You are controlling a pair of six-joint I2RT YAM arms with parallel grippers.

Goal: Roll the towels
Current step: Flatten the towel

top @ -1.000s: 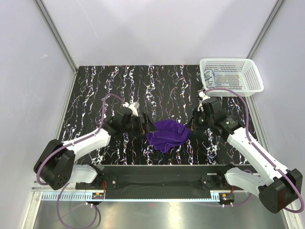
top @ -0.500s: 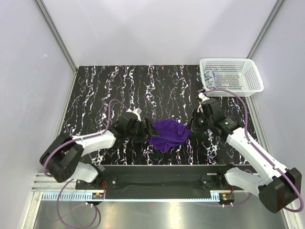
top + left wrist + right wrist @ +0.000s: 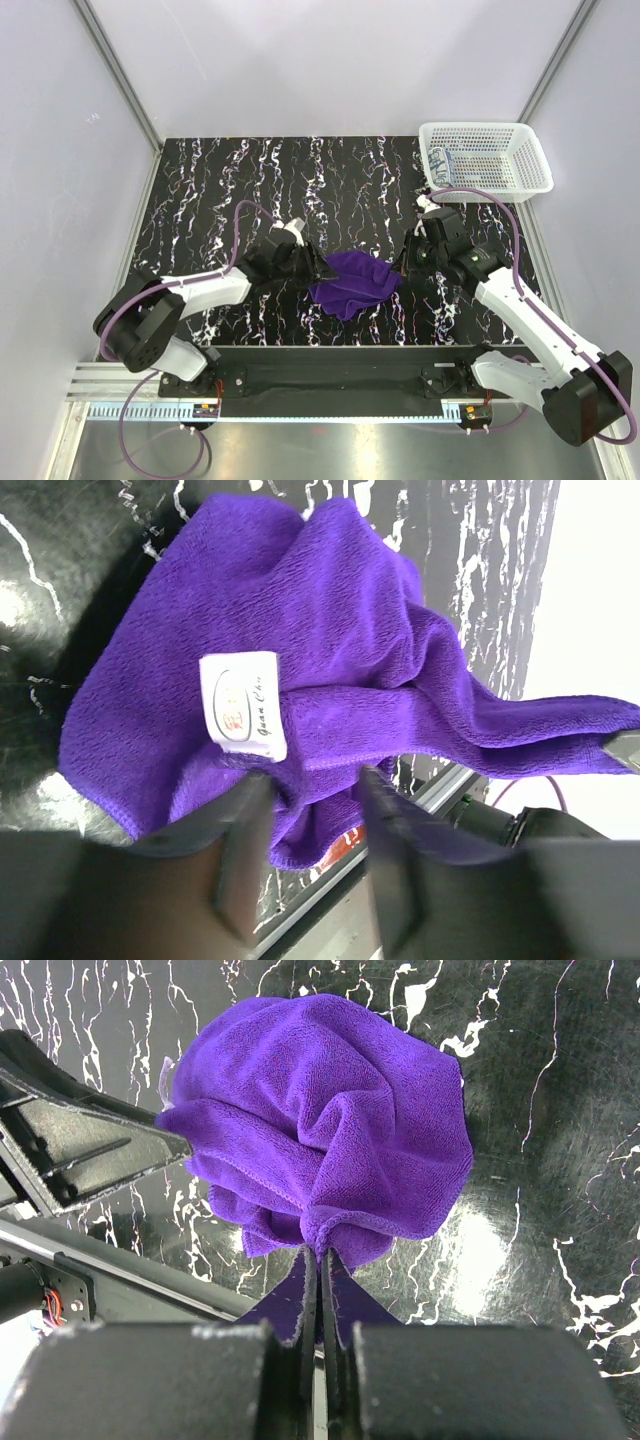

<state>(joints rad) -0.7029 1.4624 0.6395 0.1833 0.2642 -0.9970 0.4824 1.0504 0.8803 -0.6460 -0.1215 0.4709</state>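
Your purple towel [image 3: 352, 280] lies bunched well apart from the basket [image 3: 536, 172], its basket-side hem pinched by your closed right end effector [image 3: 320, 1258] as an anchor, while your left end effector [image 3: 312, 782] straddles the opposite hem, jaws apart, probably to pull it flat.

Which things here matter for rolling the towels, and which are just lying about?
In the job: purple towel; patterned towel, sitting in the basket; left gripper; right gripper.
Lying about: white mesh basket; black marbled tabletop.
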